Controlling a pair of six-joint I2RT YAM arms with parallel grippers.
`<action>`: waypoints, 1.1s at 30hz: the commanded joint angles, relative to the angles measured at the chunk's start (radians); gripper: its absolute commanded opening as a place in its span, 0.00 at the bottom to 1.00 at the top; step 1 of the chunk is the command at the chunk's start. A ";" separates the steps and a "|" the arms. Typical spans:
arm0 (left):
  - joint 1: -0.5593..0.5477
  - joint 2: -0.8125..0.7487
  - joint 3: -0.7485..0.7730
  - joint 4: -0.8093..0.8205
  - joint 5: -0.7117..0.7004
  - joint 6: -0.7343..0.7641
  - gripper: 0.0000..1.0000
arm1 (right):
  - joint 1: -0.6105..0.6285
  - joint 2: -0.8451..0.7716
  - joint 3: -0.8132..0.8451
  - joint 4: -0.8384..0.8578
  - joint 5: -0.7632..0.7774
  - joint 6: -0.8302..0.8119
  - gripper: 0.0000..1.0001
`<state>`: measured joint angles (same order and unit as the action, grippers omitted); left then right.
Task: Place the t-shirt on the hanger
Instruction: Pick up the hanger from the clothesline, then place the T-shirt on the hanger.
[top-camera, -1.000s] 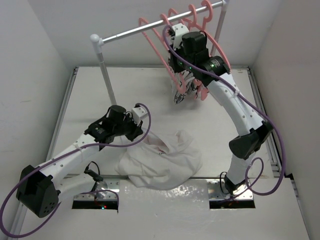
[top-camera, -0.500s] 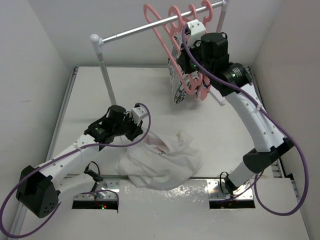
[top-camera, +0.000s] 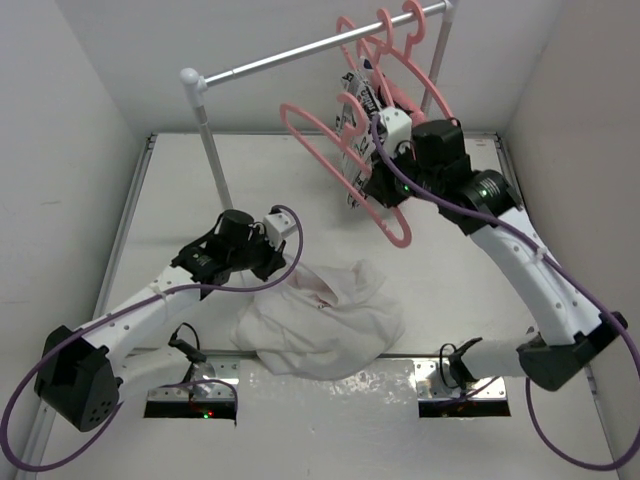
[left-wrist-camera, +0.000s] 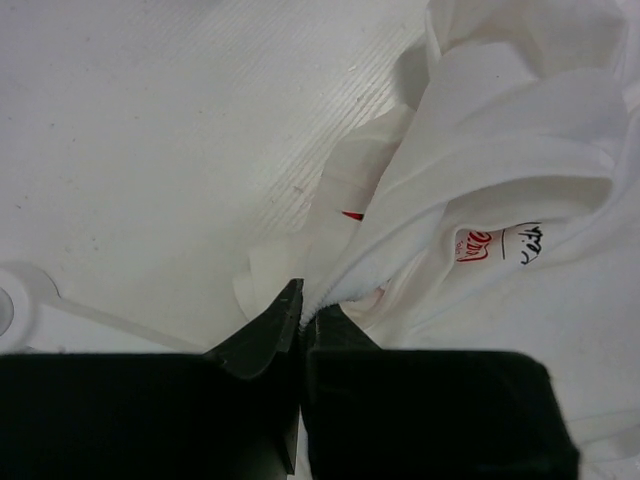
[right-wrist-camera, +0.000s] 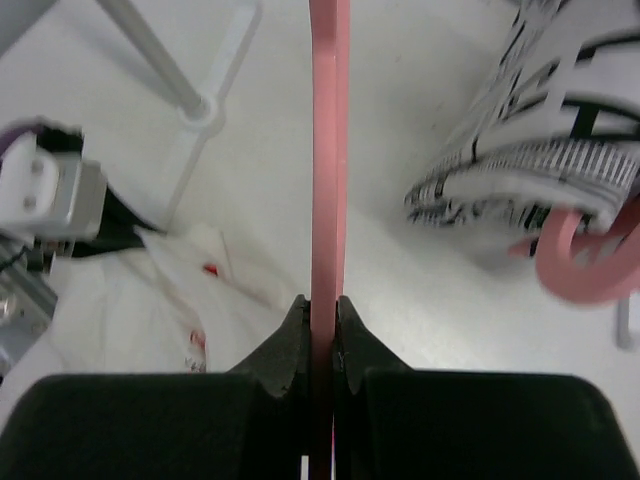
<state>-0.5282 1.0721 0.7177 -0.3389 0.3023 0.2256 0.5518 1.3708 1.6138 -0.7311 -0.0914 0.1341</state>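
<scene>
The white t-shirt (top-camera: 325, 322) lies crumpled on the table near the front middle. My left gripper (top-camera: 276, 264) is shut on a fold at its collar edge, low at the cloth's left side. The left wrist view shows the jaws (left-wrist-camera: 305, 310) pinching the white hem, with the t-shirt (left-wrist-camera: 500, 150) bunched beyond. My right gripper (top-camera: 386, 186) is shut on a salmon-pink hanger (top-camera: 396, 226) and holds it in the air, off the rail, tilted over the table. In the right wrist view the hanger's bar (right-wrist-camera: 328, 150) runs straight up from the closed jaws (right-wrist-camera: 320, 305), and the t-shirt (right-wrist-camera: 150, 290) lies below left.
A grey metal rail (top-camera: 300, 52) on a post (top-camera: 212, 150) crosses the back. Several more pink hangers (top-camera: 400, 40) hang at its right end. A black-and-white patterned garment (top-camera: 358, 110) hangs there, also in the right wrist view (right-wrist-camera: 550, 150). White walls stand on three sides.
My right arm has drawn the pink hanger off the rail and brought it forward, away from the rail. My left gripper and the t-shirt have not moved.
</scene>
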 joint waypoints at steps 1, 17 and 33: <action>0.016 0.020 0.045 0.028 -0.011 -0.012 0.00 | -0.003 -0.117 -0.077 -0.036 -0.050 -0.017 0.00; 0.051 0.241 0.245 -0.017 -0.057 0.047 0.00 | -0.003 -0.532 -0.393 -0.382 -0.244 0.025 0.00; 0.054 0.252 0.282 -0.094 0.035 0.141 0.00 | -0.001 -0.533 -0.586 -0.263 -0.280 -0.007 0.00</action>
<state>-0.4843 1.3567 0.9836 -0.4183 0.2794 0.3210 0.5518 0.8051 1.0100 -1.1389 -0.3882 0.1413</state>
